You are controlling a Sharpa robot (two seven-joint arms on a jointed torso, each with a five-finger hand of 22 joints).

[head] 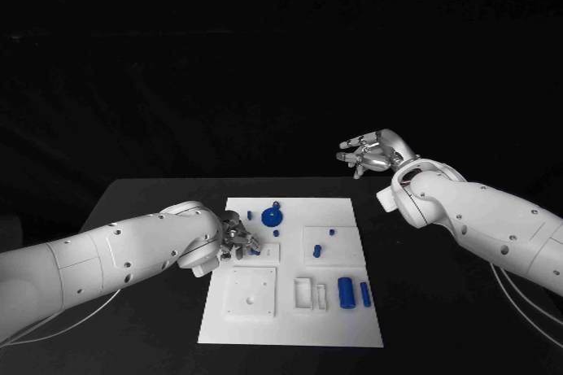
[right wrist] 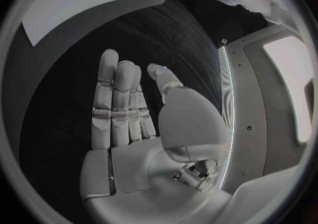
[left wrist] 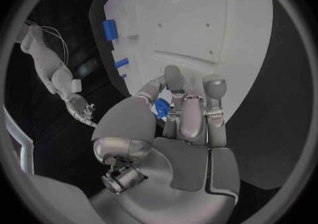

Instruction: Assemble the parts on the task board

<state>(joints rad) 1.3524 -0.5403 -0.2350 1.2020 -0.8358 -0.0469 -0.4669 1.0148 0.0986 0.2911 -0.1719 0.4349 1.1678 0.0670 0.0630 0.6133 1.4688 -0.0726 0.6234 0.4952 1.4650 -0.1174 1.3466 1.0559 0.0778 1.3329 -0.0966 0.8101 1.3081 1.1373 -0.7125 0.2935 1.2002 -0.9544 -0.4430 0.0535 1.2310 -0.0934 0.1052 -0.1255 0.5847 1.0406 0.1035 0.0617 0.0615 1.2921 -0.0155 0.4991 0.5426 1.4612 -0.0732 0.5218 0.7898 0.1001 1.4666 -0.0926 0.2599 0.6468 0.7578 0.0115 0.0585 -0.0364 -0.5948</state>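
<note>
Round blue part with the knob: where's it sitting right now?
In the head view, the round blue part lies near the far edge of the task board, just beyond and to the right of the left robot hand.

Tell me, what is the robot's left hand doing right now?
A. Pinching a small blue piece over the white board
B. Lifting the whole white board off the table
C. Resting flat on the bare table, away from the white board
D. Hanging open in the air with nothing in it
A: in the left wrist view, the left hand has its fingers closed around a small blue piece above the task board.
</note>
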